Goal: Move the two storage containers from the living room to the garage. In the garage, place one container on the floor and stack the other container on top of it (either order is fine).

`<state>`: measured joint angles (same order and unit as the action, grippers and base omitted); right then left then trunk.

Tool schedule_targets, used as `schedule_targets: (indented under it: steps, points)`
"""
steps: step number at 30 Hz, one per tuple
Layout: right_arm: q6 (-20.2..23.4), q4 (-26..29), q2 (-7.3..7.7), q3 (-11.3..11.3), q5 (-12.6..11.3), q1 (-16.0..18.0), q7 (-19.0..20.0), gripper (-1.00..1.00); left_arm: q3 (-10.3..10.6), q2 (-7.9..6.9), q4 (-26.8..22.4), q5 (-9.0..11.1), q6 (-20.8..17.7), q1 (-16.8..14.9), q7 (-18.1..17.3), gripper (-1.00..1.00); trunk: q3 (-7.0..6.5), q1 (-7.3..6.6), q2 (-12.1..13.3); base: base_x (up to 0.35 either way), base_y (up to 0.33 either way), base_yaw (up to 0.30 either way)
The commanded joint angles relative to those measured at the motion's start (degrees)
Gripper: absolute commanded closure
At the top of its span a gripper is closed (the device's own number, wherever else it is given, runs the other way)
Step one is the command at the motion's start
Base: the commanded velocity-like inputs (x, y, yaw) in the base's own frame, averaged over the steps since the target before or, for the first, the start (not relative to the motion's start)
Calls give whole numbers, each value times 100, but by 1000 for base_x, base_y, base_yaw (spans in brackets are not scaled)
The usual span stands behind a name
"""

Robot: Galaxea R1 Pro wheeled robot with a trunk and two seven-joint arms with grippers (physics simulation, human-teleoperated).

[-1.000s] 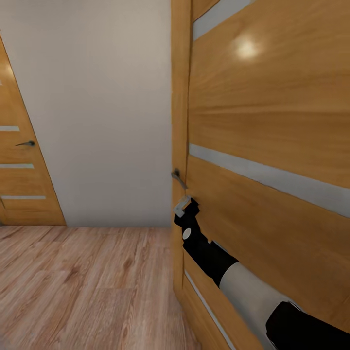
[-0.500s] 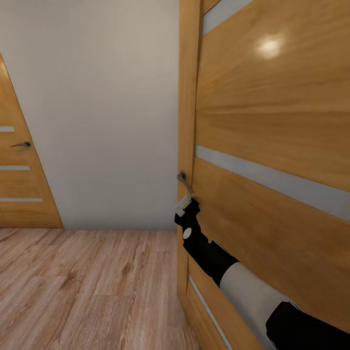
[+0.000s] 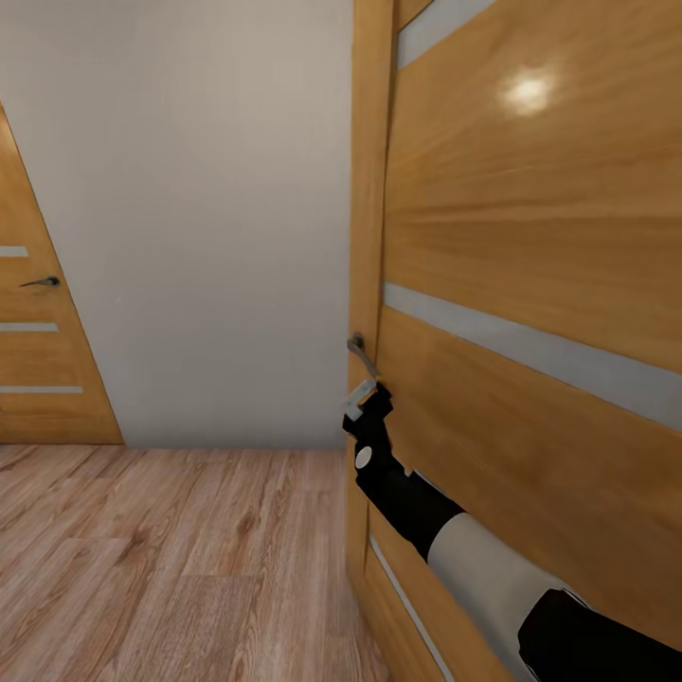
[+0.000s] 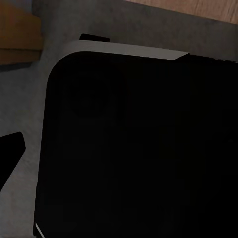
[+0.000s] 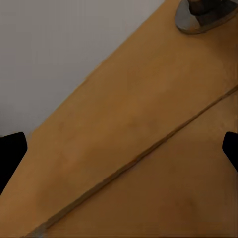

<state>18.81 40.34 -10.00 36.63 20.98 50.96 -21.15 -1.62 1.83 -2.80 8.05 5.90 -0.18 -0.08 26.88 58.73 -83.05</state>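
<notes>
Storage containers absent; right gripper point(image 3: 358, 398), jaws spread and empty, sits just below the grey metal door handle point(image 3: 360, 350) at its 6 o'clock. It should rise, enclose the lever, then press down.

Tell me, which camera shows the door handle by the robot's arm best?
The head view: the whole handle shows on the door, just above the right gripper. The right wrist view catches its round metal base. The left wrist view looks at a dark body.
</notes>
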Motion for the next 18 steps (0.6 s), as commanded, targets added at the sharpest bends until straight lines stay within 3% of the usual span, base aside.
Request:
schedule_targets:
  steps: [1,18]
  points:
    - [58,1,0,-13,108,6,-151,-100,-14,1,-1,35,15,0,-1,-100,5,0,-3,0,0,0]
    - [17,-113,0,-7,82,0,-345,-100,-14,1,-1,37,15,0,-1,-100,5,0,-3,0,0,58]
